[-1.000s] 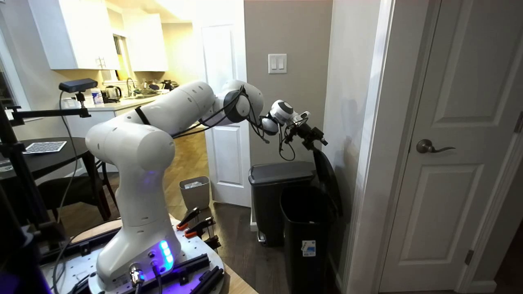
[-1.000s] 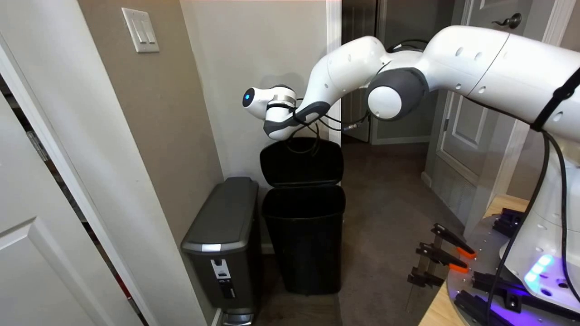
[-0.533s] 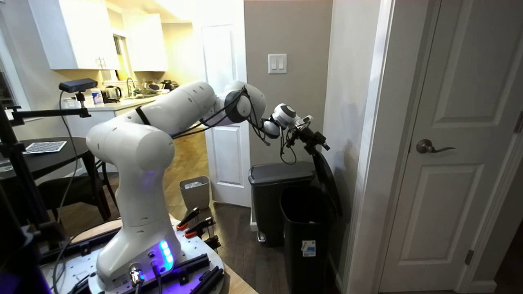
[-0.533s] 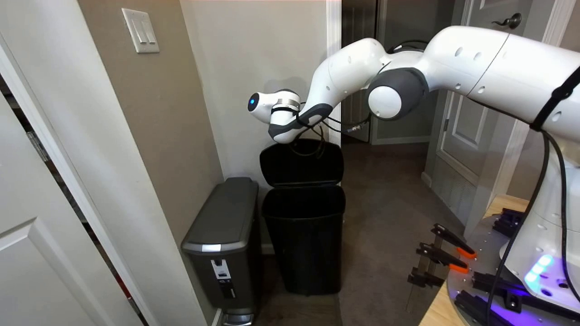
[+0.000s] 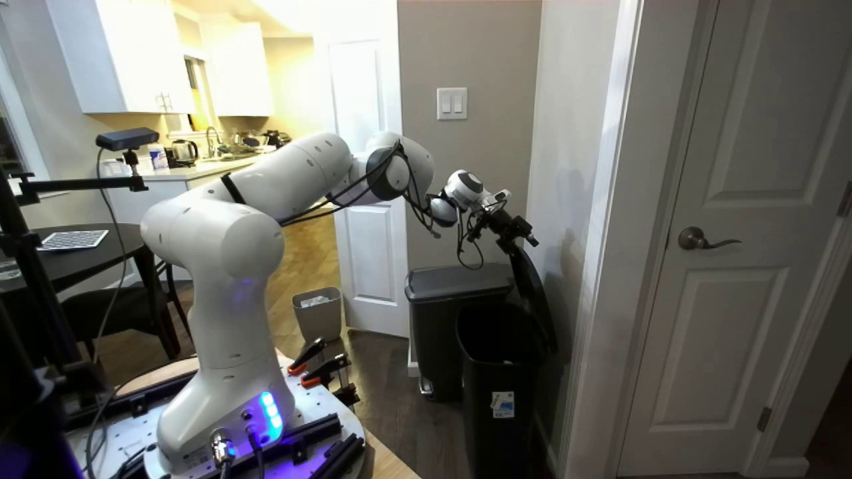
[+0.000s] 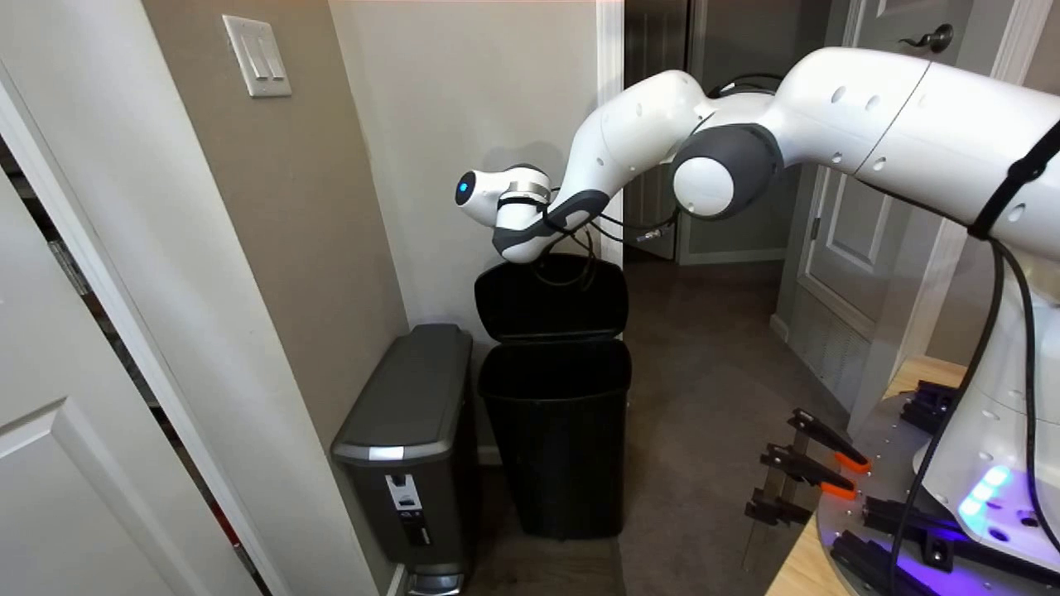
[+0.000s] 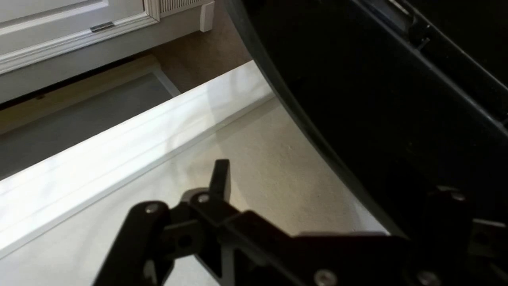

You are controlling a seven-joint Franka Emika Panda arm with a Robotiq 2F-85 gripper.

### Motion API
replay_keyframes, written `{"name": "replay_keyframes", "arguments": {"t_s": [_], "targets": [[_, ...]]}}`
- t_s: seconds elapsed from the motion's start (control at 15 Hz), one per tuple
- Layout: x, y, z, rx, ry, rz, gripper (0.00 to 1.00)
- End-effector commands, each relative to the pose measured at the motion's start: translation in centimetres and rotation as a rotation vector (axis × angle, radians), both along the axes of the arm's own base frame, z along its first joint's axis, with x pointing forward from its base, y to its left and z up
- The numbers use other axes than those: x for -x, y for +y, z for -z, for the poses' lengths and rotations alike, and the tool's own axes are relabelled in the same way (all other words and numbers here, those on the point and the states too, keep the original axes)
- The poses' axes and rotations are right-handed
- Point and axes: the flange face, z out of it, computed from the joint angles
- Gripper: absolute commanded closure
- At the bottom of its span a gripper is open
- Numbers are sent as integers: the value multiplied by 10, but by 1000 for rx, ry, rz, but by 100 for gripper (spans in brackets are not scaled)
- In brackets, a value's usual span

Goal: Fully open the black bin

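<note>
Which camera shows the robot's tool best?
The wrist view: the tool looks big and close there, though part of it blends into the black behind it. In the exterior views it's either small, at the lid's top, or lost behind the arm.

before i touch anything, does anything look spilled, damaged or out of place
Nothing looks spilled or damaged: the black bin stands upright, its lid raised, and the grey bin beside it is shut. One untidy thing: a slack cable loop dangles below the wrist, and it might snag on the lid.

Arm (image 5: pixel 293 173) outstretched — gripper (image 5: pixel 519 238) angled down, spread wide.
</note>
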Motion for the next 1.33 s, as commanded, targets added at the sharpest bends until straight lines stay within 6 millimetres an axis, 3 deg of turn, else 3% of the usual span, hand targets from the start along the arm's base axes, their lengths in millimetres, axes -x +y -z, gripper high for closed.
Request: {"name": "replay_keyframes", "arguments": {"t_s": [0.0,0.4,0.67,1.07,1.27], "targets": [[0,0,0,0,0,0,0],[-7,-14,-26,-32,-59,30,0],[-13,-35,-49,-124,-102,79,0],[-15,-91,-73,-331,-169,231,0],[-10,-145,-83,-413,-217,340,0]]}}
